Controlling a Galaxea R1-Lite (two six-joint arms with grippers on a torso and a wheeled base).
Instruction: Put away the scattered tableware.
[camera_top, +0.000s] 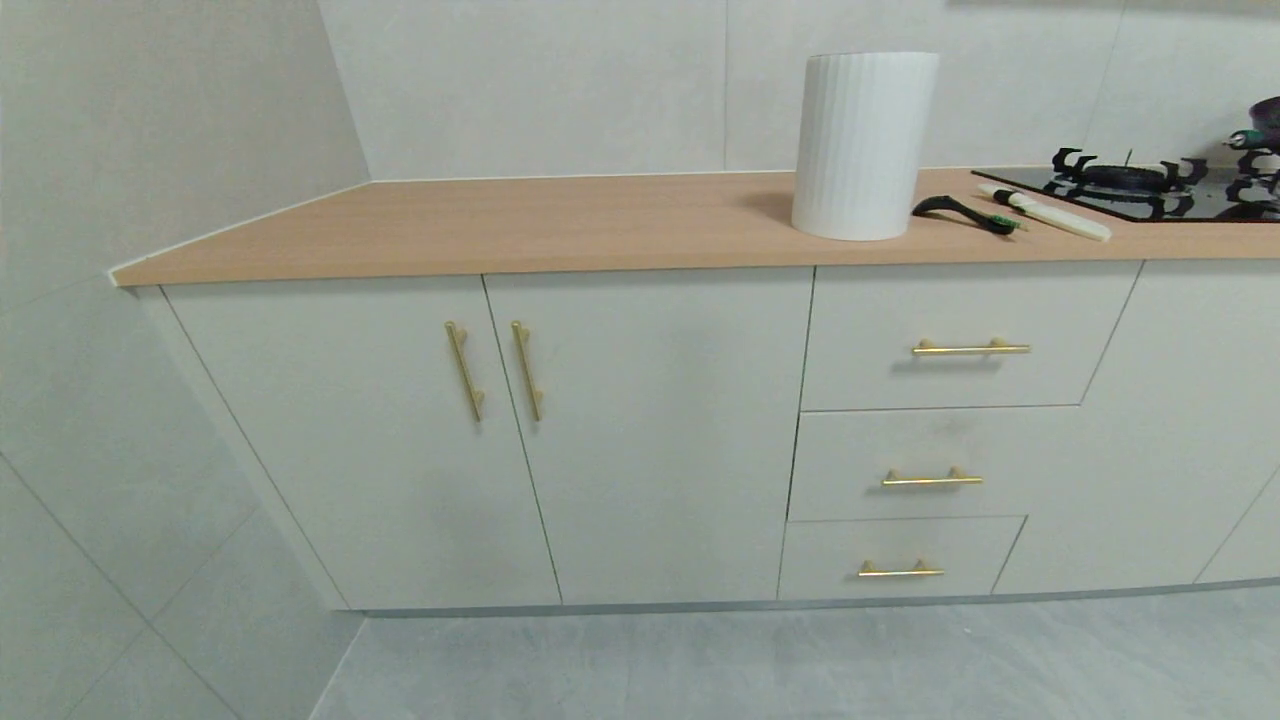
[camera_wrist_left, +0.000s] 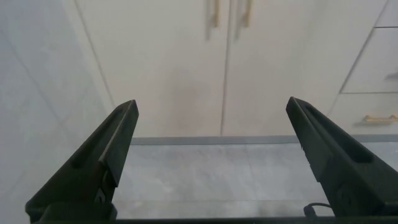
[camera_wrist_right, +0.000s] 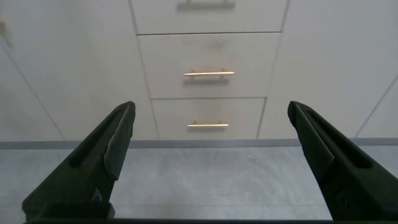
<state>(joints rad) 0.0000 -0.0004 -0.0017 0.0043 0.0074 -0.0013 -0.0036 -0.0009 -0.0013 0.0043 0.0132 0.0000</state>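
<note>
while left gripper (camera_wrist_left: 210, 104) and right gripper (camera_wrist_right: 210, 106) hang spread over the floor (camera_wrist_left: 205, 177) facing the cabinet (camera_top: 650, 430), peeler (camera_top: 965, 213) and knife (camera_top: 1045, 212) lie on the desk (camera_top: 500, 225) between white canister (camera_top: 862, 145) and stove (camera_top: 1150, 195).

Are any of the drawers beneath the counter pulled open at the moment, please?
No, all three drawers under the counter sit fully shut, with their fronts flush.
</note>
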